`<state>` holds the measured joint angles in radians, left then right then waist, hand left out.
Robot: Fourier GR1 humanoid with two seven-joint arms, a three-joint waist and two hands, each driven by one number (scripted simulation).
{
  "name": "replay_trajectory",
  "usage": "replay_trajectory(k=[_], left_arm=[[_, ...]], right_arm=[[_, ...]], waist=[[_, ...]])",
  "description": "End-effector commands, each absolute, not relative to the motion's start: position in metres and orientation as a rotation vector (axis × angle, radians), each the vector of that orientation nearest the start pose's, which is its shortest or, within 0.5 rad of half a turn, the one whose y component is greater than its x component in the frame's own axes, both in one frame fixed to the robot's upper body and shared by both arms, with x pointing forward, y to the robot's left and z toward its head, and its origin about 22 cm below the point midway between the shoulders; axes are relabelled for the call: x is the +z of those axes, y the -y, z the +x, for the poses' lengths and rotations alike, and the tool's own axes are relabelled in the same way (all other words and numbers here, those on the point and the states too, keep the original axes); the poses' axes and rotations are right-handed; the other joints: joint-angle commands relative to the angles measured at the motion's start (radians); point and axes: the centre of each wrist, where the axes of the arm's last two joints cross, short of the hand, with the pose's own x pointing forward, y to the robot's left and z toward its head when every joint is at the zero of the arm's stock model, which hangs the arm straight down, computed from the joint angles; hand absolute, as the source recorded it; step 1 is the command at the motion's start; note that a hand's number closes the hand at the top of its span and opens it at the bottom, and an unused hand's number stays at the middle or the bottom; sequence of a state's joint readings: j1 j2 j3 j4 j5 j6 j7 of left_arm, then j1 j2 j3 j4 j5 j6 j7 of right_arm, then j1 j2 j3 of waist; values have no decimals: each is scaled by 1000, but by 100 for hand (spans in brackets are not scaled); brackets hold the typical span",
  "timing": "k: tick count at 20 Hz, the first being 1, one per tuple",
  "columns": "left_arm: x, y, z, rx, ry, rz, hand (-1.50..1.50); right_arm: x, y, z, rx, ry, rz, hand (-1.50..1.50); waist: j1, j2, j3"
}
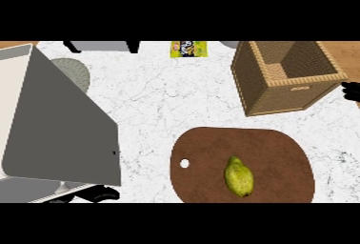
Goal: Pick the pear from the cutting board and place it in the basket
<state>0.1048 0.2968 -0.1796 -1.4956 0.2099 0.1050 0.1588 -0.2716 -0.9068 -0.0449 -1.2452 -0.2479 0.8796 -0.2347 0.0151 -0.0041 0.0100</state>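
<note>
Starting at the left of the frame, a broad grey slab (63, 133) fills the whole side. I take it for a big box-like object standing on the counter. Under its lower edge, at the bottom left, a black shape pokes out that I read as the left hand (102, 194). So little of it shows that I cannot tell whether it is open or closed. A grey plate (76, 71) is half hidden behind the slab in the upper left.

In the middle lies bare white counter (162, 105), with a yellow packet (188, 48) at the top edge, well clear of the work.

The brown cutting board (211, 152) sits lower centre to lower right. The pear (238, 176) lies on it, long axis running up and down the frame, with nothing touching it. So as I judge it, no part of the task is done: the pick, the carry and the drop are all left.

The wicker basket (281, 100) stands in the upper right, just above the board, its mouth open and no pear showing inside. Only a black scrap of the right hand (351, 90) shows at the right edge, just beside the basket, and I cannot tell its state either.

Nothing lies between pear and basket – the basket's tall near wall is the one thing to lift over.
</note>
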Motion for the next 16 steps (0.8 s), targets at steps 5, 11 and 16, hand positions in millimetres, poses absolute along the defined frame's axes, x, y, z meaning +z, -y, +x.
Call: replay_trajectory(k=[5, 11, 16], left_arm=[[-51, -311, 204, -21, 1031, 159, 0], [-44, -305, 202, -20, 1015, 150, 0], [-46, -290, 195, -44, 1030, 146, 0]], right_arm=[[111, 408, 303, 951, 1489, 336, -150], [86, 370, 307, 964, 1466, 309, -150], [70, 354, 306, 1035, 1427, 311, -150]], waist=[[-7, 10, -10], [-6, 8, -9], [-3, 7, -9]])
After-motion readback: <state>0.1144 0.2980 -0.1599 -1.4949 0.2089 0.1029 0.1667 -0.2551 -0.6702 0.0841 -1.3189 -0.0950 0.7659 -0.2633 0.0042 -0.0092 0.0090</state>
